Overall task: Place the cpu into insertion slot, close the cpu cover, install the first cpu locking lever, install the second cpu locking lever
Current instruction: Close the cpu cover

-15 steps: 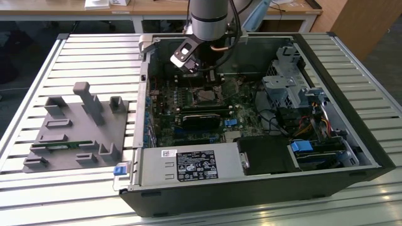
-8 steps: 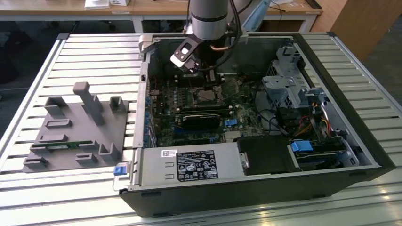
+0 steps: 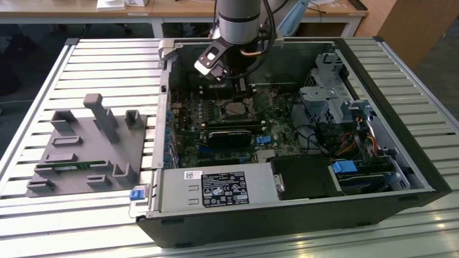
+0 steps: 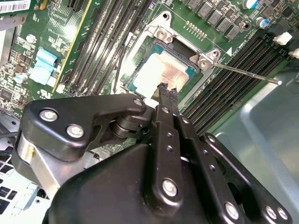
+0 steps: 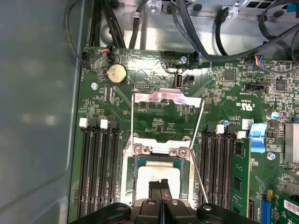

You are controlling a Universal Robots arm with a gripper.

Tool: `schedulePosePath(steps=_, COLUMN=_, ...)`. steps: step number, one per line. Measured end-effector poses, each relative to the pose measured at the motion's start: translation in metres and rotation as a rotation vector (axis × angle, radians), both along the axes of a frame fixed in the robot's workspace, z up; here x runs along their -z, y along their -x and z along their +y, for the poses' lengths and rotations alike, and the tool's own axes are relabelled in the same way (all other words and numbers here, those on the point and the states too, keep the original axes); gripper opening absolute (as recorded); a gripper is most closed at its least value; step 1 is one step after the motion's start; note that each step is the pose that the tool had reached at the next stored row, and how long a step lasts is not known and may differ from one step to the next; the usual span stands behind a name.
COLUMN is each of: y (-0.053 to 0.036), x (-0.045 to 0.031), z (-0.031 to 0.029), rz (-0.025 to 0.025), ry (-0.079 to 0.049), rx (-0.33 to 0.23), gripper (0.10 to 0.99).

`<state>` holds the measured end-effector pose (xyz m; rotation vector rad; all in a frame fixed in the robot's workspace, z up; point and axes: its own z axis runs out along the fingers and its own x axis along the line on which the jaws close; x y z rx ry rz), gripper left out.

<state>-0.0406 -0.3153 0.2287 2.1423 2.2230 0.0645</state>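
Observation:
The cpu point(image 5: 154, 173) lies flat in the insertion slot point(image 5: 132, 186) on the green board, its pale metal top showing in both wrist views point(image 4: 156, 74). My gripper point(image 5: 160, 183) hangs just above the chip, with its black fingers pressed together and nothing between them. The cpu cover point(image 5: 168, 96) stands swung up off the socket on its hinge, and the board shows through its window. One thin locking lever point(image 5: 200, 177) juts out free beside the socket, also seen as a rod point(image 4: 247, 74). In the exterior view the gripper point(image 3: 240, 86) is over the socket point(image 3: 235, 110) inside the open computer case.
Long black memory slots point(image 5: 98, 168) flank the socket on both sides. Cables point(image 5: 219, 32) run along the case wall beyond the board. A black card point(image 3: 229, 137) and a drive cage point(image 3: 326, 99) crowd the case. A grey fixture plate point(image 3: 90, 150) lies at the exterior view's left.

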Motion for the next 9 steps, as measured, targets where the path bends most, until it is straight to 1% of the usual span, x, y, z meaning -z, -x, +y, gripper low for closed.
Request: schedulePosePath(steps=9, y=0.0, x=-0.0027, z=0.0, rz=0.0, ry=0.0, rx=0.0, gripper=0.122)
